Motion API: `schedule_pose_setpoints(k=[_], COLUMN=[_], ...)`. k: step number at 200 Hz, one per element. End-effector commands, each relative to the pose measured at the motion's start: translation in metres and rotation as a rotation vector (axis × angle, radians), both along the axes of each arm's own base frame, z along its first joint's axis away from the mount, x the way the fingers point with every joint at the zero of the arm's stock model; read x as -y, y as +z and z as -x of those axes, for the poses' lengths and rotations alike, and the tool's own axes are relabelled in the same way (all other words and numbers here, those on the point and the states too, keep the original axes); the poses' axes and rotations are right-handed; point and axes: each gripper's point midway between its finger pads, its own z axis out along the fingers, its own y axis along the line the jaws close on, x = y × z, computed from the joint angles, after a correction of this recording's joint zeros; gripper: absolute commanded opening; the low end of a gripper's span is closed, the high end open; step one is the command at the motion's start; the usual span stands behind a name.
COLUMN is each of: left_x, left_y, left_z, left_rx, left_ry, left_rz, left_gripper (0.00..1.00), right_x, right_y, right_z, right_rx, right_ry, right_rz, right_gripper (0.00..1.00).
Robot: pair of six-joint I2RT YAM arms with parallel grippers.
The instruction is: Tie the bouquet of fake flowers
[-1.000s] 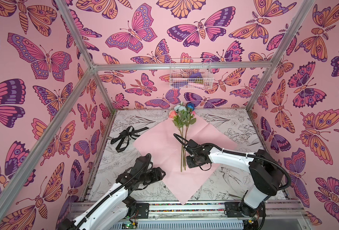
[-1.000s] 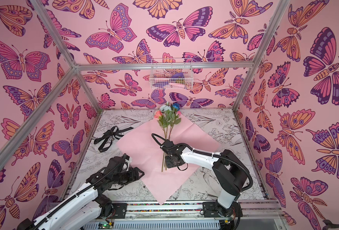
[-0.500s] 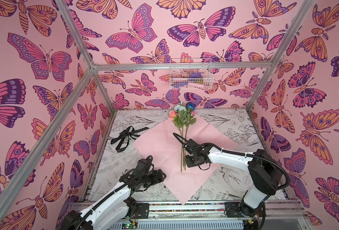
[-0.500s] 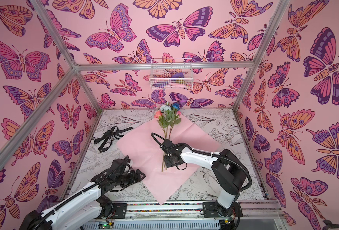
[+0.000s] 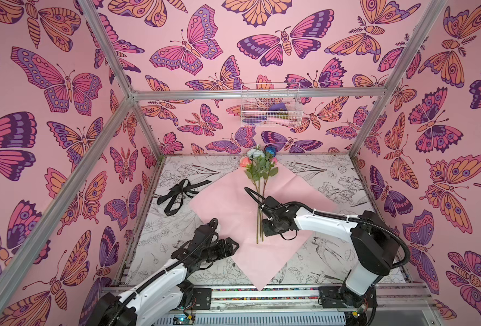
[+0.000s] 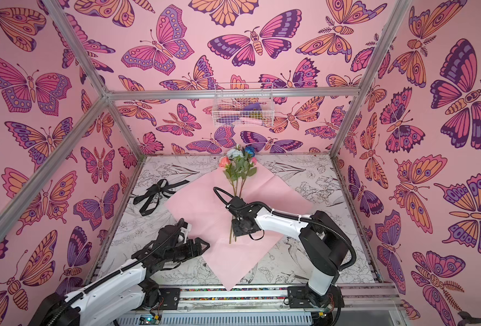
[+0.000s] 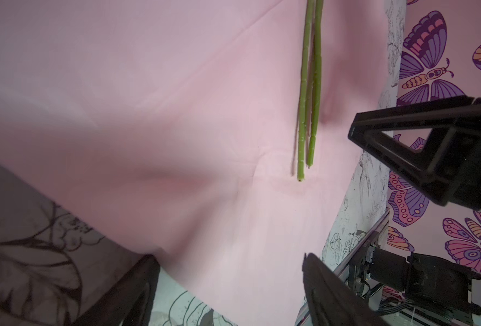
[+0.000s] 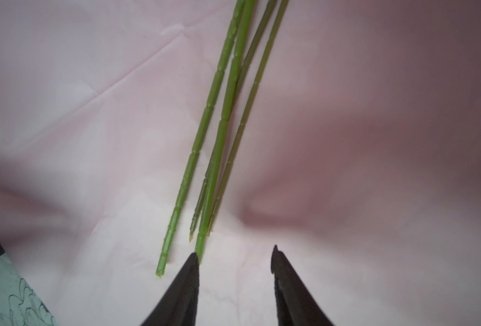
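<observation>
Counting one bouquet of fake flowers (image 5: pixel 260 169), one pink paper (image 5: pixel 225 203), one black ribbon (image 5: pixel 177 194), one wire basket (image 5: pixel 245 113), two robot arms (image 5: pixel 326 223) (image 5: pixel 165 276).

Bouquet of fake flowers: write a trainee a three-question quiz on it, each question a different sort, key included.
1. True or false: the long black ribbon is tied around the bouquet of fake flowers with thin green stems.
2. The bouquet lies on: A the white wire basket; B the pink paper sheet; C the ribbon.
3. What is between the fingertips of the black right gripper?
Key: 1 false; 2 B; 3 nothing, it is open by the stem ends.
</observation>
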Motion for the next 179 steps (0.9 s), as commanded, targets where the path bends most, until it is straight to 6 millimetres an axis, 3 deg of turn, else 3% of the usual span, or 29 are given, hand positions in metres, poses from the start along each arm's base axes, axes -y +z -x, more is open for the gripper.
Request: schedule_pose_setpoints(k=[1,54,93,123,148,179], left_x=[0.004,0.016,0.025,0.028,0.029,0.029], left_y=[0.010,0.028,0.041,0.047,0.048,0.050], left_z=[-0.005,-0.016,-0.018,-0.017,-0.017,-0.017], left_rx=[0.075,0.151,0.178,0.175,0.173,0.164], left_ry=[-0.023,-0.052,-0.094,-0.105,-0.103,-0.099], left_rz=[0.030,0.088,0.132,0.152,0.154,0.165], left_gripper=[0.81,0.81,0.69,0.67,0.67,0.66], right_x=[-0.005,-0.007,-0.009,-0.009,-0.004,0.017], right_y=[0.003,0.003,0.004,0.012,0.034,0.064], right_z=[-0.004,-0.007,-0.004,0.003,0.017,0.046], right_rx=[0.004,-0.002,-0.016,-0.016,0.052,0.212], right_ry=[-0.011,-0.007,0.006,0.051,0.135,0.250], right_rz=[-0.003,0.001,-0.010,-0.042,-0.111,-0.098], right_gripper=[0.44,0.44,0.43,0.42,0.43,0.54])
